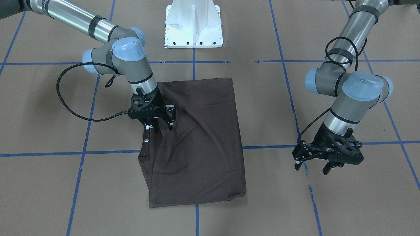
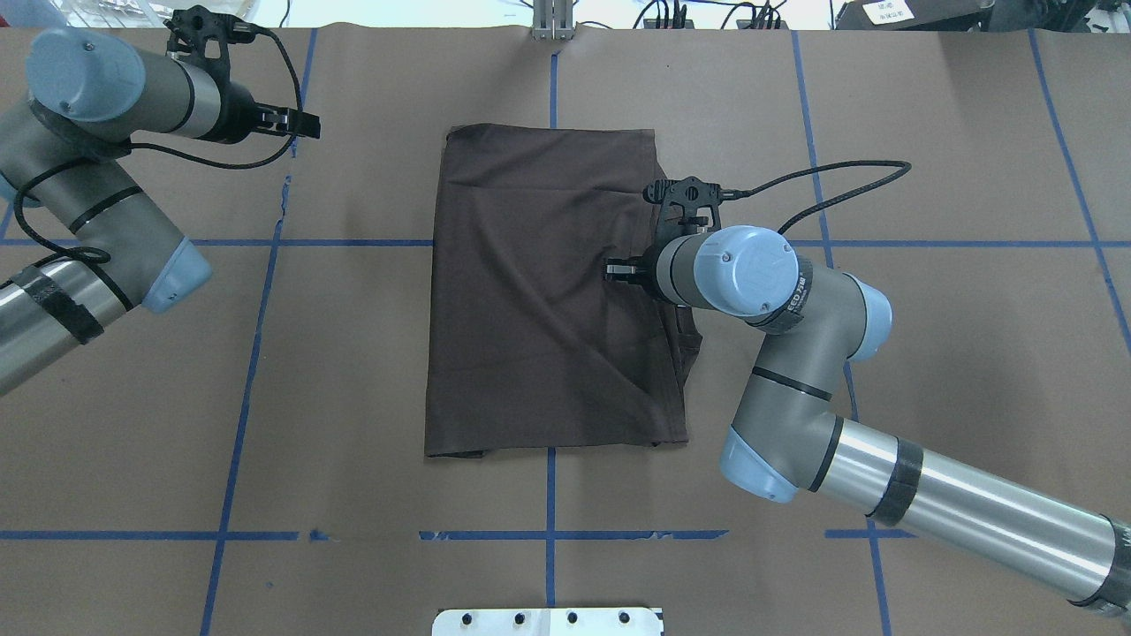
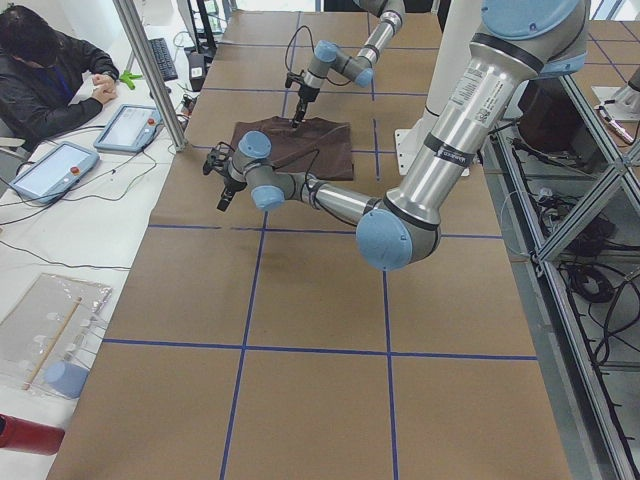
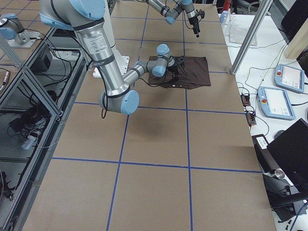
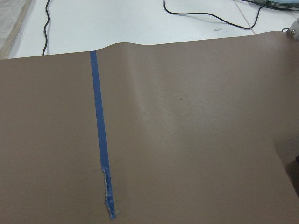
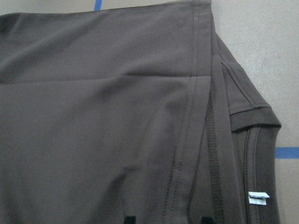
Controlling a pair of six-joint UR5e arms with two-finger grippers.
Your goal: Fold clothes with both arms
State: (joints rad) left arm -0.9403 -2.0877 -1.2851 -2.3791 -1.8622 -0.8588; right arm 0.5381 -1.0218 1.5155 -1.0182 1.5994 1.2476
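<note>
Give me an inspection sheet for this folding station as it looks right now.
Surface: brown paper table, blue tape grid.
Job's things: brown T-shirt folded to a rectangle, layers uneven along one edge.
Clutter: nothing seen.
Grippers: right gripper closing over the shirt's edge; left gripper open, off the shirt.
Cables: black cable loops beside right wrist.
Surroundings: seated operator, white pedestal.

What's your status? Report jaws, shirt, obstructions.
Left gripper: jaws open, well clear of shirt. Right gripper: jaws closing, low over shirt's side edge. Shirt lies flat, folded to a rectangle. Nothing seen in the way.
</note>
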